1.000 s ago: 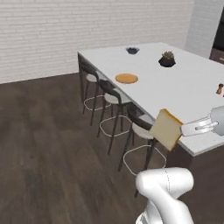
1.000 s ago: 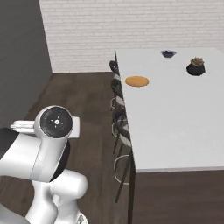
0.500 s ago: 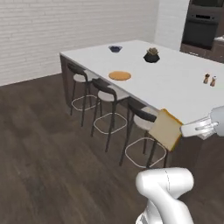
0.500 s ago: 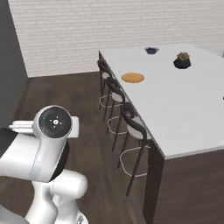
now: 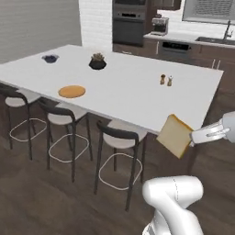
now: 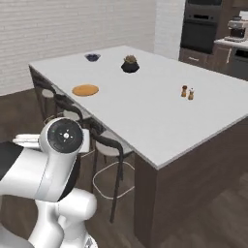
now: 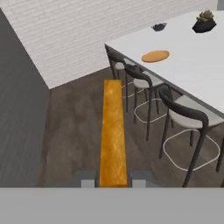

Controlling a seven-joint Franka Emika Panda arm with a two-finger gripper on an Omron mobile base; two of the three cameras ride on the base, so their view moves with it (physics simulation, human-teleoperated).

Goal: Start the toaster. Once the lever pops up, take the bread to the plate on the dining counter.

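Observation:
My gripper (image 5: 198,136) is shut on the bread (image 5: 174,136), a tan slice with a golden crust, held out in the air beside the near corner of the dining counter (image 5: 128,92). In the hand view the bread (image 7: 113,131) runs edge-on up from between the two fingertips (image 7: 88,183). The orange-tan plate (image 5: 71,91) lies flat on the white counter top near its stool-side edge, far to the left of the bread; the plate (image 6: 85,90) (image 7: 155,56) is bare. The toaster is out of view.
Three dark stools (image 5: 118,137) line the counter's near side below the plate. On the counter top stand a small bowl of berries (image 5: 50,58), a dark potted plant (image 5: 97,61) and two shakers (image 5: 165,80). Ovens (image 5: 130,23) and cabinets lie beyond.
The base has driven and turned, so the whole scene has shifted: the counter now spreads wider and the kitchen wall has come into sight. The bread stays in the shut gripper.

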